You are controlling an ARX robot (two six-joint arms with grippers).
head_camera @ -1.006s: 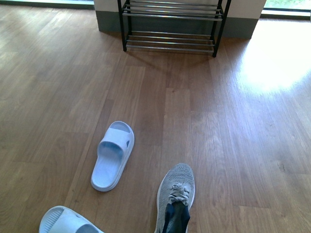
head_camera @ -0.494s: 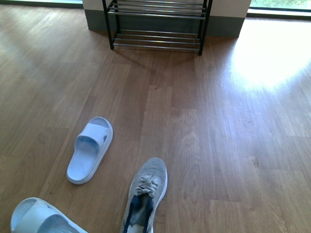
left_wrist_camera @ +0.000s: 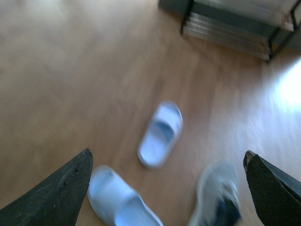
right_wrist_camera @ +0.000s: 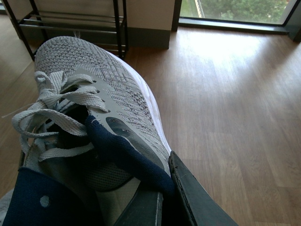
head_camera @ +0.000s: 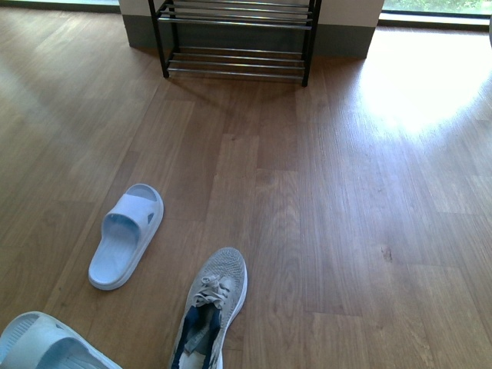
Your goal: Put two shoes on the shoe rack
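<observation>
Wood-plank flooring runs across the room, with a bright patch of sunlight on the far right. The shoe rack [head_camera: 231,73] stands against the far wall, its black frame and chrome bars empty as far as they show.

A grey sneaker [head_camera: 211,307] lies on the floor close to the robot, toe pointing toward the rack and well apart from it. To its left lies a white slipper [head_camera: 127,234], also toe-forward, and a second slipper [head_camera: 42,344] sits at the near-left corner, partly cut off. None of the 3 touch.

The left wrist view is blurred. It shows the left gripper [left_wrist_camera: 167,151] spread wide with nothing between its 2 dark fingers [left_wrist_camera: 61,188], hanging above the floor over both slippers and the grey sneaker.

In the right wrist view the same sneaker [right_wrist_camera: 103,80] fills the near field, laces loose, toe aimed at the rack [right_wrist_camera: 75,21]. The right gripper [right_wrist_camera: 164,188] is clamped on its heel end. 1 dark finger [right_wrist_camera: 193,197] presses against the navy collar from outside, and the opposite finger is inside the shoe. This sneaker also appears in the front view.
</observation>
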